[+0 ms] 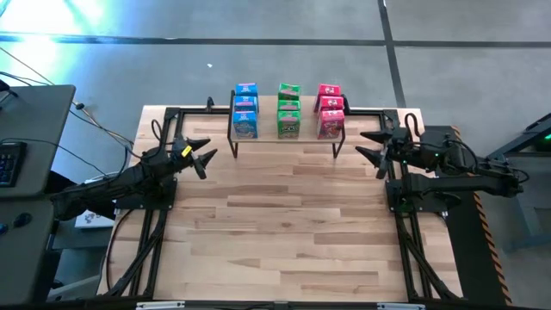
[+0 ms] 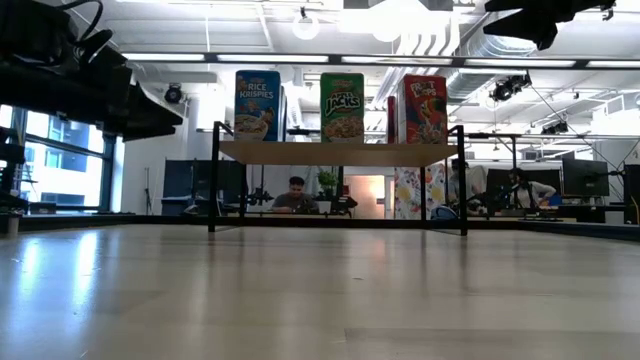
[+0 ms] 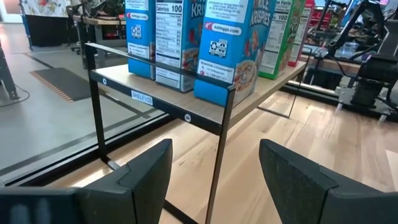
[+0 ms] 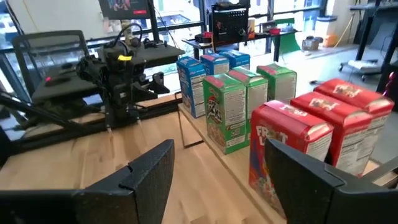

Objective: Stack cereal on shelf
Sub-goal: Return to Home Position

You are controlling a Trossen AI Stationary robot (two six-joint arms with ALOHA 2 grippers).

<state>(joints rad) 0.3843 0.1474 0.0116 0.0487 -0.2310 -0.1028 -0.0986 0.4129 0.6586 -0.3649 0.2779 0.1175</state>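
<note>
The shelf (image 1: 285, 138), a light plank on thin black legs, stands at the table's far middle. On it stand three rows of cereal boxes: blue (image 1: 245, 110), green (image 1: 288, 110) and pink-red (image 1: 330, 110), all upright on their bases. In the low view they show as blue (image 2: 258, 105), green (image 2: 342, 106) and red (image 2: 425, 108). My left gripper (image 1: 207, 155) hovers open off the shelf's left end, holding nothing (image 3: 214, 168). My right gripper (image 1: 368, 146) hovers open off the shelf's right end, holding nothing (image 4: 217, 171).
Bare wooden tabletop (image 1: 284, 232) stretches from the shelf to the near edge. Black frame rails (image 1: 146, 250) run along both table sides. A desk with a keyboard (image 1: 9, 159) sits beyond the left edge. People sit in the room behind (image 2: 295, 195).
</note>
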